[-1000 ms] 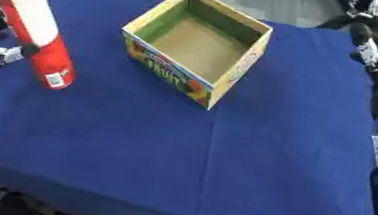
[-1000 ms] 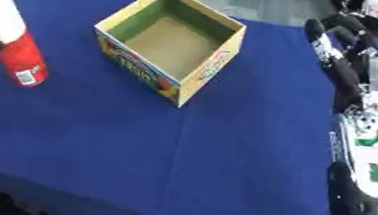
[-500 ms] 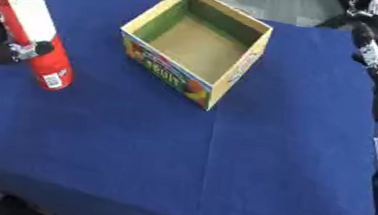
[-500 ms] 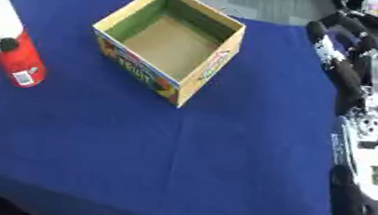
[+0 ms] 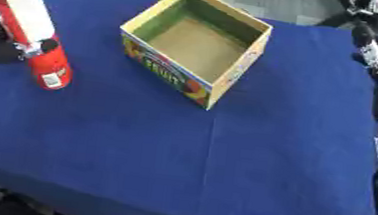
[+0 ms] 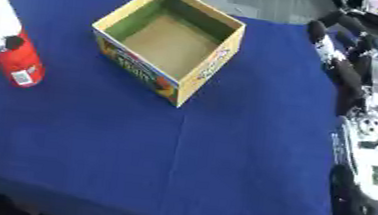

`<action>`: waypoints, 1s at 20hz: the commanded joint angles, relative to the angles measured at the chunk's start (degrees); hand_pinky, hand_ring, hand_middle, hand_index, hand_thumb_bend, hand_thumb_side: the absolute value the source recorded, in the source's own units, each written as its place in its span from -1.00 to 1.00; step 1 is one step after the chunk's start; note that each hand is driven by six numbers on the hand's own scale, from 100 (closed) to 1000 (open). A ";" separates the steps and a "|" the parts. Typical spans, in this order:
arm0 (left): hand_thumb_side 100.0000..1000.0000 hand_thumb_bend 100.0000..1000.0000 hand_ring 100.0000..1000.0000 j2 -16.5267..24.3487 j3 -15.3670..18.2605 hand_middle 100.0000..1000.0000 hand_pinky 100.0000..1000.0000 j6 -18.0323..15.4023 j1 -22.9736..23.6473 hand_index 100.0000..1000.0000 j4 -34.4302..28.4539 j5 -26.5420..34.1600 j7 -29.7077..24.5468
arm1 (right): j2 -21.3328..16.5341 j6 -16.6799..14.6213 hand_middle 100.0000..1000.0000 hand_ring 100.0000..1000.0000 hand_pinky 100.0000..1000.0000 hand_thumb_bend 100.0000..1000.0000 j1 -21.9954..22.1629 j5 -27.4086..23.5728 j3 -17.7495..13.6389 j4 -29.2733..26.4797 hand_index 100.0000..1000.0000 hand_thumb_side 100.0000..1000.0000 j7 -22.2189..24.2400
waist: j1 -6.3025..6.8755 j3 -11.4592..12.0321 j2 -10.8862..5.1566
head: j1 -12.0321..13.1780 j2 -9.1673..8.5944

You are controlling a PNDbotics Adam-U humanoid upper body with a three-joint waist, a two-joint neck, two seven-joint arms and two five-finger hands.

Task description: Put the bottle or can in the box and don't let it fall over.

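- Left eye view is showing a tall red and white cylindrical can (image 5: 27, 27) standing at the left side of a bench draped in a dark blue cloth (image 5: 222, 163), its base resting on the cloth and its top leaning slightly toward the upper left.
- The robot's left hand (image 5: 1, 47) is coming in from the left edge, its black fingers curling round the can's red lower part; a dark fingertip (image 5: 48, 44) is showing against the front of the can, so this hand is gripping the can.
- To the right of the left hand, well apart from the can, an open cardboard box with a plain brown inside, a green-tinted far inner wall and a colourful fruit print on its outer front (image 5: 195, 42) is sitting on the cloth, turned so that one corner is pointing toward the near edge.
- The box is holding nothing; the can is standing outside it, on the side nearest the left hand.
- Right eye view is showing the robot's right hand (image 6: 344, 50) raised at the upper right, beyond the box's right corner, with its black fingers stretched out fairly straight and holding nothing.
- Below that hand, the right forearm with silver and white casing (image 6: 368, 148) is running down along the right edge of the bench, off to the side of the box.
- Between the two hands, the near half of the blue cloth is lying flat, with faint fold creases crossing it.
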 commanded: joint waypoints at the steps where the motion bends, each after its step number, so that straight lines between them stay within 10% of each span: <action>1: -0.37 0.26 0.87 0.80 0.30 0.31 1.00 0.33 -1.18 0.23 -0.49 1.18 0.88 | -0.41 -0.09 1.00 0.93 0.47 0.27 -0.97 -0.44 0.07 -1.07 0.59 -0.36 0.26 | 0.17 -0.04 -0.70 | 0.27 -0.78; 8: -0.36 -0.29 0.80 0.83 0.18 0.19 1.00 1.11 -0.90 -0.12 -0.60 3.48 1.16 | -0.38 -0.09 1.00 0.93 0.47 0.26 -1.00 -0.48 0.02 -0.98 0.59 -0.36 0.32 | 0.16 0.00 -0.70 | 0.29 -0.64; 20: -0.44 -0.67 0.77 2.83 -0.14 0.16 1.00 1.86 -1.11 -0.22 -3.30 3.95 0.12 | -0.59 -0.13 1.00 0.93 0.47 0.26 -1.04 -0.33 -0.15 -1.10 0.59 -0.35 0.31 | 0.42 0.32 -1.14 | -1.15 -0.17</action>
